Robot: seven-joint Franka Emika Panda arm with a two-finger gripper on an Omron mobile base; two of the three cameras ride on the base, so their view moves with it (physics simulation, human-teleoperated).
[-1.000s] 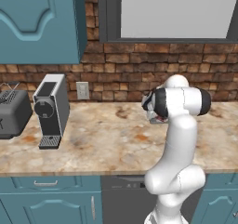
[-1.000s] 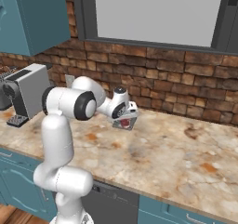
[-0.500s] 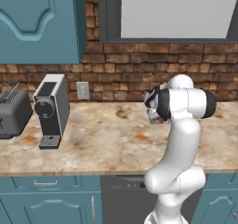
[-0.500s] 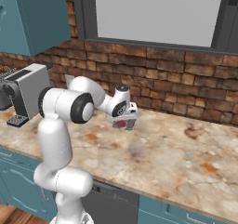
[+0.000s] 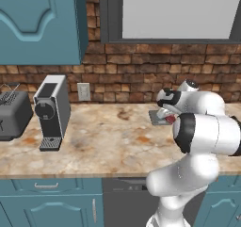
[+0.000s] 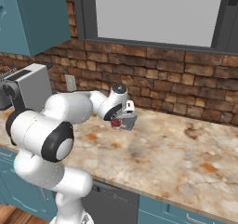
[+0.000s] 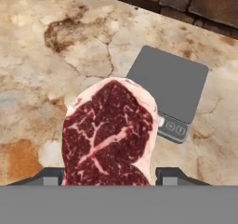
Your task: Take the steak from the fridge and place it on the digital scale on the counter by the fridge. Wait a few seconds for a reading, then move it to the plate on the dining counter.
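I have the gripper (image 7: pixel 110 179) closed on the steak (image 7: pixel 109 132). In the hand view the meat rises between the two finger bases, its near edge clamped and its broad marbled face hanging out ahead of the fingers. This edge hold leaves the flat face free to be laid down, which I judge is why it is carried this way.

Beyond the steak lies the scale (image 7: pixel 171 89), flat on the counter (image 7: pixel 56 60). Its dark pad is bare, and its button strip sits at the near edge, just past the steak's rim. The steak overlaps the pad's near corner in this view but is held above it, not resting on it.

In the right base view the gripper (image 6: pixel 120 121) hangs low over the scale (image 6: pixel 128 121), with the red of the steak (image 6: pixel 115 123) showing under the hand. The left base view shows the same: the scale (image 5: pixel 158 116) near the brick wall (image 5: pixel 132 80), with the hand (image 5: pixel 167 112) over it.

My judgement: the weighing step is over. The steak needs carrying away from the scale, to the plate on the dining counter.

A coffee machine (image 5: pixel 51 110) and a toaster (image 5: pixel 12 114) stand well apart to the left.
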